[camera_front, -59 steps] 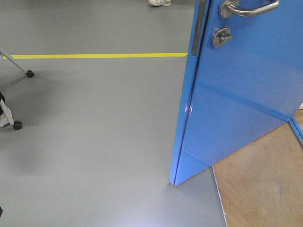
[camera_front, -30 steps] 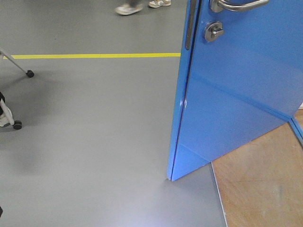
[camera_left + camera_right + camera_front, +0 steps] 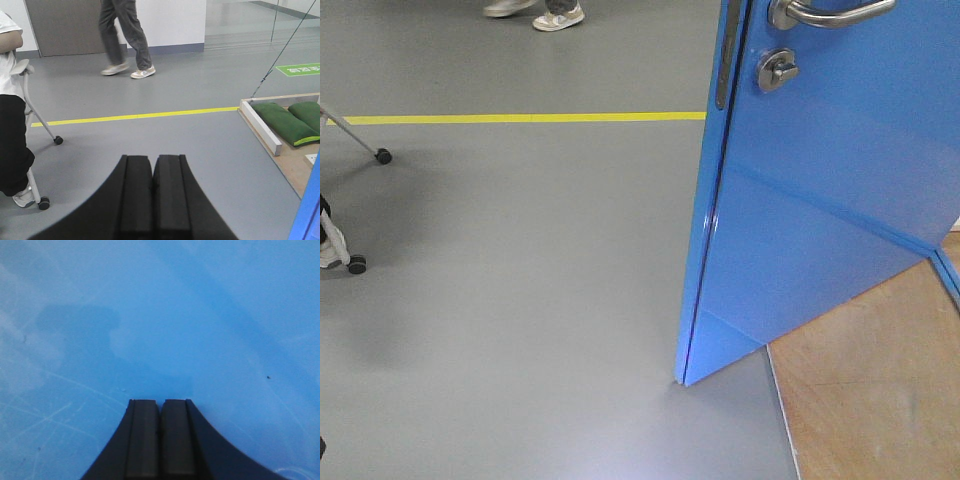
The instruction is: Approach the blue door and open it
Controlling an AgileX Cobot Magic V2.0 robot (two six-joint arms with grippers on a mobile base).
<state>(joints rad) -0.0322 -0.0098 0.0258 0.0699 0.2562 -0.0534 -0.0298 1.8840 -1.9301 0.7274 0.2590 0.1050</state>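
Observation:
The blue door (image 3: 820, 200) stands ajar at the right of the front view, its free edge toward me, with a silver lever handle (image 3: 830, 14) and round thumb-turn lock (image 3: 777, 70) at the top. Its bottom corner rests near the grey floor. My right gripper (image 3: 161, 402) is shut and empty, its tips right up against the door's glossy blue face (image 3: 160, 315), which fills that view. My left gripper (image 3: 152, 159) is shut and empty, pointing over open grey floor. A sliver of the door (image 3: 307, 215) shows at the lower right of the left wrist view.
A yellow floor line (image 3: 520, 117) crosses the grey floor. A person (image 3: 125, 35) walks past beyond it. A seated person (image 3: 10, 125) and a wheeled frame (image 3: 40, 125) are at the left. A wooden platform (image 3: 880, 390) with green bags (image 3: 285, 122) lies beyond the door.
The door's edge has shifted slightly right again after swinging left. The walking person's feet have moved leftward across the top of the front view.

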